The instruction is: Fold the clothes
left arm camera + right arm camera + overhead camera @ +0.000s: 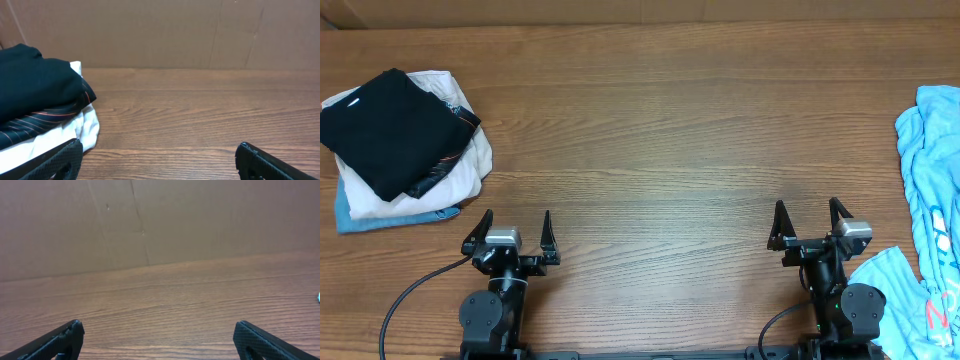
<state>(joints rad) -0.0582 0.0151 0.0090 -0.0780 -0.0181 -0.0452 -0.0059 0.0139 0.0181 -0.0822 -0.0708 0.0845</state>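
The clothes (932,200), a crumpled light sky-blue T-shirt, lie at the table's right edge in the overhead view, partly cut off by the frame; a fold reaches down beside the right arm's base. A tiny blue speck of the clothes (318,297) shows at the right wrist view's edge. My right gripper (810,224) is open near the front edge, just left of the shirt, with only bare wood between its fingers (257,340). Front left, my left gripper (513,232) is open too and holds nothing, its fingers (60,159) wide apart.
A stack of folded garments sits at the left: a black one (390,130) on top, a cream one (460,165) under it, a blue one (380,218) at the bottom. A cardboard wall (165,32) stands behind the wooden table (650,130).
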